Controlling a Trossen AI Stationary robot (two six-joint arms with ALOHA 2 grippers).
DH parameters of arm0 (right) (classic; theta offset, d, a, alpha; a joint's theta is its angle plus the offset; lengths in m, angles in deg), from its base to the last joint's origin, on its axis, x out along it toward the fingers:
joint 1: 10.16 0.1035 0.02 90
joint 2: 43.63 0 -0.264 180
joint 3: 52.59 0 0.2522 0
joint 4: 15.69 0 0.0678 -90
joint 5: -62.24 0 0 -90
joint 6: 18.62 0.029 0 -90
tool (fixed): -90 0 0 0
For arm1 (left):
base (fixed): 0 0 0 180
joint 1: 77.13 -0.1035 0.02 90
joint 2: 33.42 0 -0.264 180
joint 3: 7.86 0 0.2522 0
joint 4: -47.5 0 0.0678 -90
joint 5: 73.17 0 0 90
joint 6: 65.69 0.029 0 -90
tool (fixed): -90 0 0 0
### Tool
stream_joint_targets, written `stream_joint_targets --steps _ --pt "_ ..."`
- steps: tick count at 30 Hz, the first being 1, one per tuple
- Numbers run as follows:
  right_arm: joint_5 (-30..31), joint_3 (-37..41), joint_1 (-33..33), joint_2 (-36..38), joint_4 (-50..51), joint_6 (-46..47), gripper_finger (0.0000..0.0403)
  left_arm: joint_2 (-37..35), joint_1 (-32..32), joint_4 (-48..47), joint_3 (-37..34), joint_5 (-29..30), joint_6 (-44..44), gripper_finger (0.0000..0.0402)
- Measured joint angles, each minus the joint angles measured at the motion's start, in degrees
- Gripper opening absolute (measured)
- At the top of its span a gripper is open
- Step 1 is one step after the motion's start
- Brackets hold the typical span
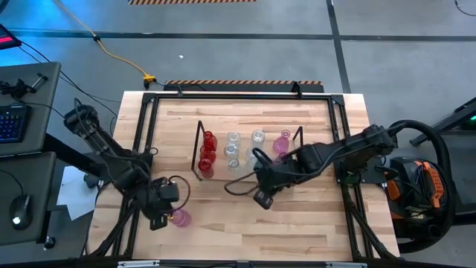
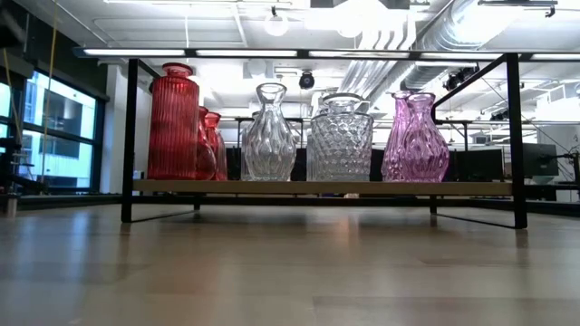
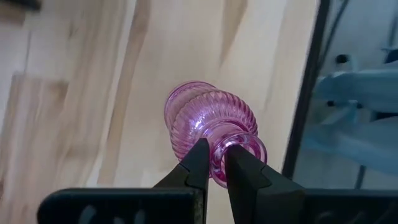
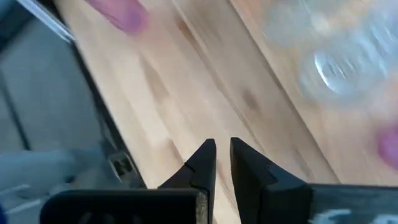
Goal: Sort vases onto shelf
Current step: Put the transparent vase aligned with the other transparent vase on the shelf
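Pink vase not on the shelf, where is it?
High view: pink vase near the table's front-left, gripped at its rim by the left gripper, apart from the shelf.

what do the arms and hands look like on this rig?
Both arms are dark, jointed links with black cables looped alongside. Left hand and right hand each have two black, wedge-shaped fingers tapering to points, mounted on a flat black bar. No markings visible.

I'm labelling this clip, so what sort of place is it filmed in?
Probably a robotics lab or workshop: a wooden table on a grey floor with hazard-striped tape, a desk with a keyboard beside it, and exposed ceiling ducts behind the shelf.
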State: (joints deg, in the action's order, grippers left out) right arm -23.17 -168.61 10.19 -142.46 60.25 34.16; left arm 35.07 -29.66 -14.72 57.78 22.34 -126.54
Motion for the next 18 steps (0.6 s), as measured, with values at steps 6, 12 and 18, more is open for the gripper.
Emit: stream_joint_targets --steps 6,12,18 --pt "4.3 0.0 4.0 1.4 10.5 5.7 0.003 0.0 -7.0 4.7 0.0 -0.8 7.6 0.0021" --pt "10.2 0.0 8.5 4.5 14.0 11.7 0.003 1.3 -12.8 10.2 0.1 -1.3 13.2 0.0021" --pt "13.0 0.0 12.5 7.0 14.8 16.2 0.003 7.9 -17.1 17.6 1.2 -5.6 18.7 0.0021"
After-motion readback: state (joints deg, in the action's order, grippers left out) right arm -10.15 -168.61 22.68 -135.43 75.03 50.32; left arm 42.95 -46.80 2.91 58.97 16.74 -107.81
